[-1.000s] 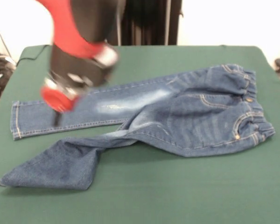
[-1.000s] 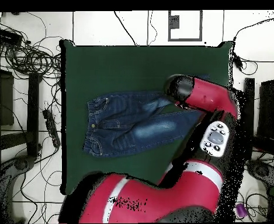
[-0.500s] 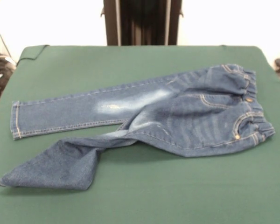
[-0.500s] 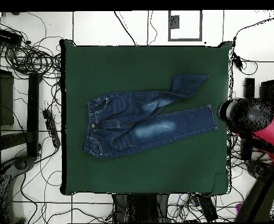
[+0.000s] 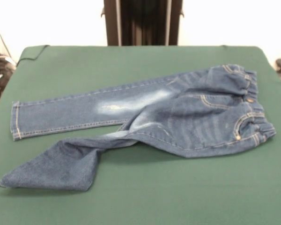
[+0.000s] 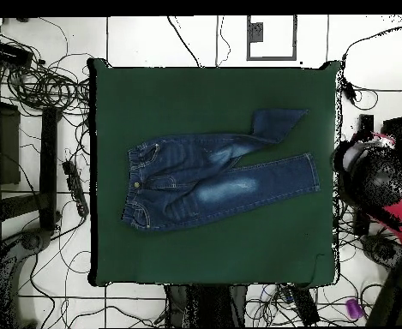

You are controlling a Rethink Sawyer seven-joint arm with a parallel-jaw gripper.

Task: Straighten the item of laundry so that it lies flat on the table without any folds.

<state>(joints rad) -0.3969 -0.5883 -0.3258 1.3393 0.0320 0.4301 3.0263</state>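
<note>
The item of laundry [image 5: 178,117], a small pair of blue jeans, lies on the green table [image 5: 131,61]. In the front view its waistband is at the right, and one leg runs straight left to a cuff. The other leg twists at the knee and lies folded over toward the front left corner. In the overhead view the jeans [image 6: 213,180] have the waistband at the left, and the bent leg angles up to the right. The red and black arm with my gripper [image 6: 355,163] stands beyond the right edge of the table [image 6: 195,94], away from the cloth. The front view shows no arm.
The black pedestal [image 5: 143,21] stands behind the far table edge. On the floor left of the table, cables [image 6: 41,81] and black gear [image 6: 3,141] lie. A grey square frame [image 6: 271,38] lies on the floor past the top edge.
The arm has drawn away from above the straight leg's cuff end to a spot off the table's side. The jeans lie as before.
</note>
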